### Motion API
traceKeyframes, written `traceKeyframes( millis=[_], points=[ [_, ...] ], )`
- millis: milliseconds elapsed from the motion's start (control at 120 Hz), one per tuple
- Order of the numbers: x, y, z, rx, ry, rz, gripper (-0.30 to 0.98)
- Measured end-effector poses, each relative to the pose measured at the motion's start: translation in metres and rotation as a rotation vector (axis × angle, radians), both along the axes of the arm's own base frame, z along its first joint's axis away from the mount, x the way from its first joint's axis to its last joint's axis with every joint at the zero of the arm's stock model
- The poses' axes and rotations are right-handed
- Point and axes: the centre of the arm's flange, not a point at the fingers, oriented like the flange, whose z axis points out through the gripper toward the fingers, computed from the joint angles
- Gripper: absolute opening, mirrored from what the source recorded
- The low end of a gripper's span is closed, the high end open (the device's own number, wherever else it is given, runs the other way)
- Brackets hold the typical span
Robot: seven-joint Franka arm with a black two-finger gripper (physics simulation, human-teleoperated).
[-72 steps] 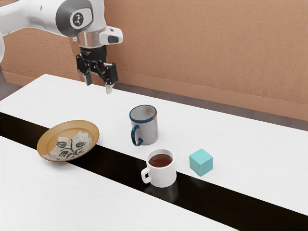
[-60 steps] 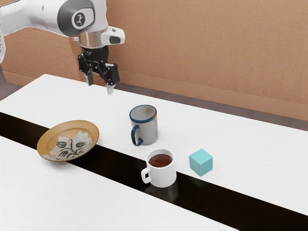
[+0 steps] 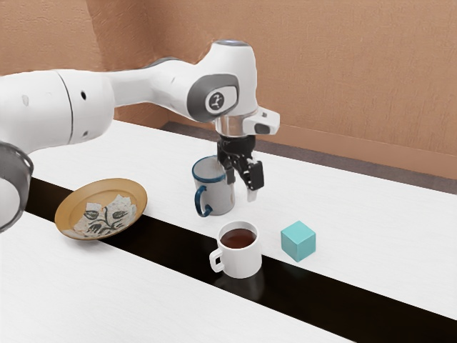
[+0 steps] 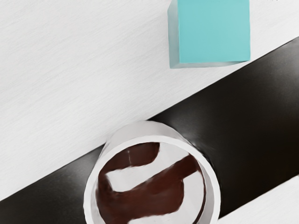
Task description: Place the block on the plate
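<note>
Robot hand (image 3: 240, 184) above a white table (image 3: 385, 239), its two fingers spread apart.
A turquoise block (image 3: 298, 241) sits on the table near a white cup (image 3: 240, 261) of dark drink; a gray mug (image 3: 220, 196) stands behind the cup, and a tan plate (image 3: 103, 190) lies well apart toward the exterior view's left.
</note>
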Motion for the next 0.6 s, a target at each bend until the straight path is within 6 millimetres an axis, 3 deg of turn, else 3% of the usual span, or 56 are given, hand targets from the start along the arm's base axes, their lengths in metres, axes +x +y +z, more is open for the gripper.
traceKeyframes(
  millis=[67,217,375,533,600],
  points=[
    [0.010,-0.021,-0.029,-0.024,0.019,-0.045,0.69],
    [0.030,-0.039,-0.073,-0.067,0.039,-0.091,0.69],
    [0.057,-0.037,-0.095,-0.095,0.012,-0.091,0.69],
    [0.059,-0.034,-0.107,-0.084,-0.007,-0.087,0.69],
    [0.065,-0.018,-0.106,-0.092,-0.022,-0.065,0.69]
  ],
)
